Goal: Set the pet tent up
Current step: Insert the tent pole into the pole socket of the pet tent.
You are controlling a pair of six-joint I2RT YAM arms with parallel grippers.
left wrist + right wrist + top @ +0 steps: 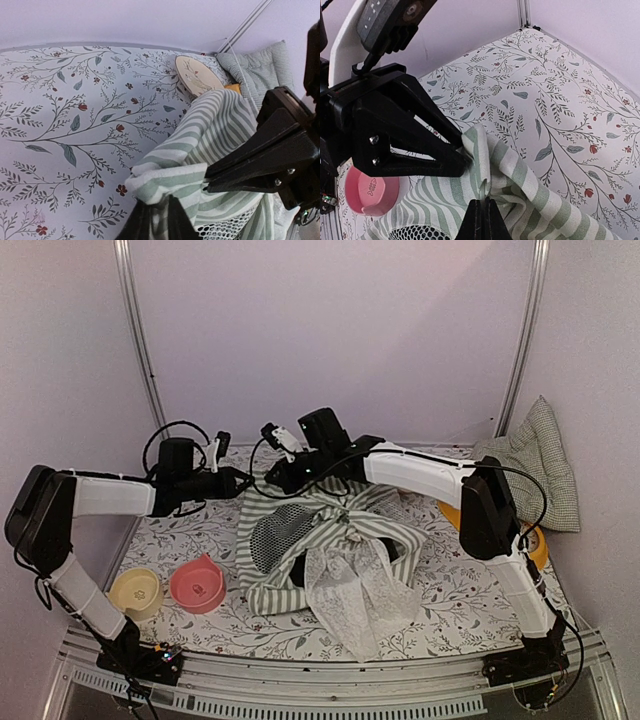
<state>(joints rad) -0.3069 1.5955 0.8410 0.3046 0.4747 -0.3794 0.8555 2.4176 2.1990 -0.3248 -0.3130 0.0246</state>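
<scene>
Pet tent [390, 530] lies collapsed mid table [470, 600], hem raised near the far edge. Left gripper [463, 162] and right gripper [481, 212] both clamp that hem, jaws near-shut, tips almost touching. If you pull unevenly, fabric slips or fingers collide.

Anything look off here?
The pet tent lies collapsed in a crumpled heap, its lace curtain spilling toward the near edge. The left gripper and right gripper both pinch one striped fold at its far side. The checked cushion slumps against the right wall.
</scene>
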